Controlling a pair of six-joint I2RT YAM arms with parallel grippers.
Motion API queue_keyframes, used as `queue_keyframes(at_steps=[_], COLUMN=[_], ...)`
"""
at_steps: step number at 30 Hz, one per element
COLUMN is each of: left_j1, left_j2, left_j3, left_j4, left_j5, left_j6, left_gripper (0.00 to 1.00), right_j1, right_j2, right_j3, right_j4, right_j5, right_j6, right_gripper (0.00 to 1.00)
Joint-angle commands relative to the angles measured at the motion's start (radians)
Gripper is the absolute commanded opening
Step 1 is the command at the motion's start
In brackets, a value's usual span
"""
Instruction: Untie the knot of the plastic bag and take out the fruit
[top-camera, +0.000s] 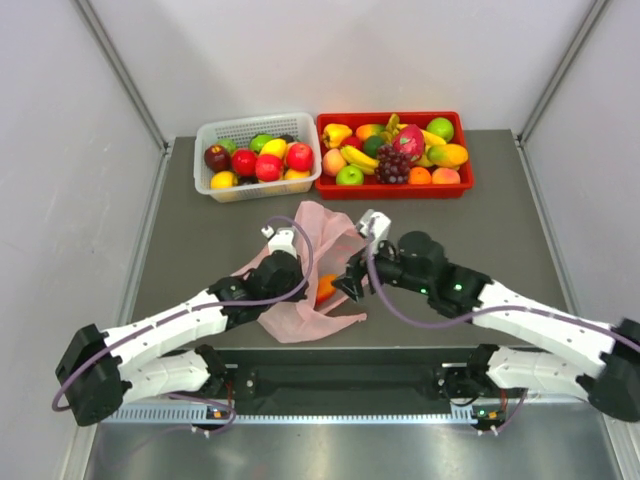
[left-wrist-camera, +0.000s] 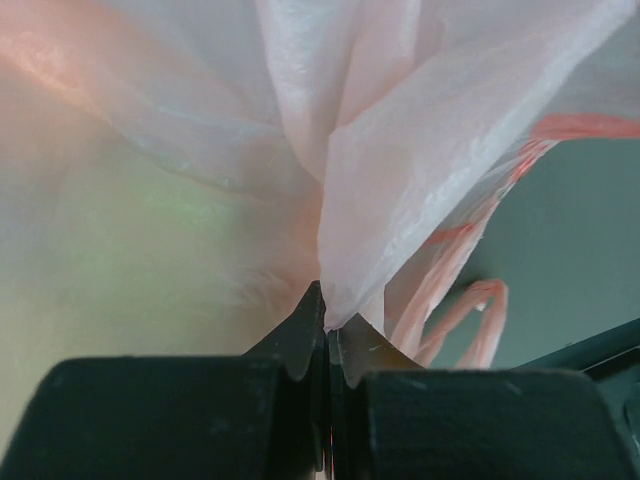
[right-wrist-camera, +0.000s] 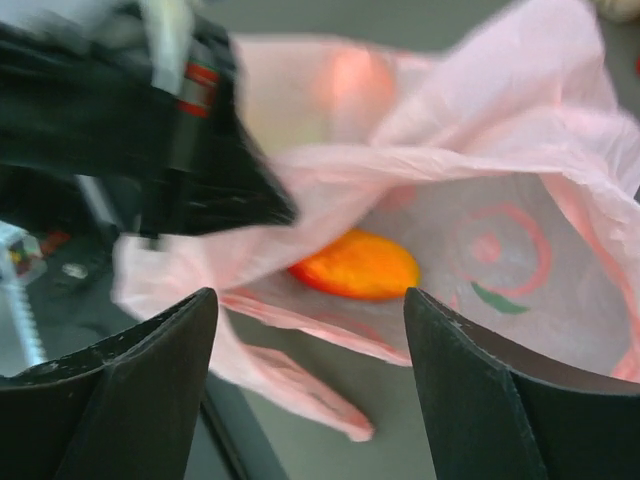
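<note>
Lying near the table's (top-camera: 480, 260) front edge, the bag (top-camera: 320, 235) gapes; a full basket (top-camera: 255, 120) and tray (top-camera: 395, 116) line the far edge. Left gripper (left-wrist-camera: 328, 335) is clamped on bag plastic; right gripper (right-wrist-camera: 308, 300), jaws apart, faces the orange fruit (right-wrist-camera: 357, 265) inside.

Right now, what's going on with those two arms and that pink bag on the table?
The left gripper is shut on a fold of the pink plastic bag, holding it lifted so its mouth gapes. The right gripper is open and pointed into that mouth, where an orange fruit lies inside. It has not closed on the fruit. No knot shows in these views. At the far side of the table stand a white basket and a red tray, both full of fruit.
</note>
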Motion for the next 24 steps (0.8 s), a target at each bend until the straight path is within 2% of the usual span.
queue_keyframes(at_steps=[1,3,6,8,10,14,18,24], left_j1=[-0.003,-0.003,-0.005,-0.003,-0.003,-0.003,-0.005,-0.003], left_j2=[-0.034,-0.054,-0.073,-0.077,-0.073,-0.061,-0.056,-0.068], left_j3=[-0.023,-0.032,-0.042,-0.049,-0.052,-0.072,-0.089,-0.101], left_j4=[0.006,-0.015,-0.034,-0.040,-0.041,-0.041,-0.040,-0.040], left_j5=[-0.005,-0.020,-0.045,-0.051,-0.054,-0.055,-0.055,-0.068], left_j6=[-0.038,-0.046,-0.050,-0.052,-0.055,-0.067,-0.076,-0.075], left_gripper=[0.00,0.00,0.00,0.00,0.00,0.00,0.00,0.00], right_j1=[0.012,0.014,0.017,0.017,0.019,0.038,0.087,0.123], right_j2=[0.154,0.246,0.337,0.389,0.424,0.500,0.544,0.610], right_j3=[0.016,0.039,0.050,0.052,0.064,0.092,0.125,0.194], right_j4=[0.055,0.084,0.111,0.150,0.152,0.154,0.143,0.099], right_j5=[0.067,0.075,0.064,0.057,0.055,0.072,0.142,0.137], right_j6=[-0.073,-0.099,-0.121,-0.130,-0.144,-0.171,-0.249,-0.340], right_gripper=[0.74,0.69,0.69,0.74,0.85,1.00,1.00,1.00])
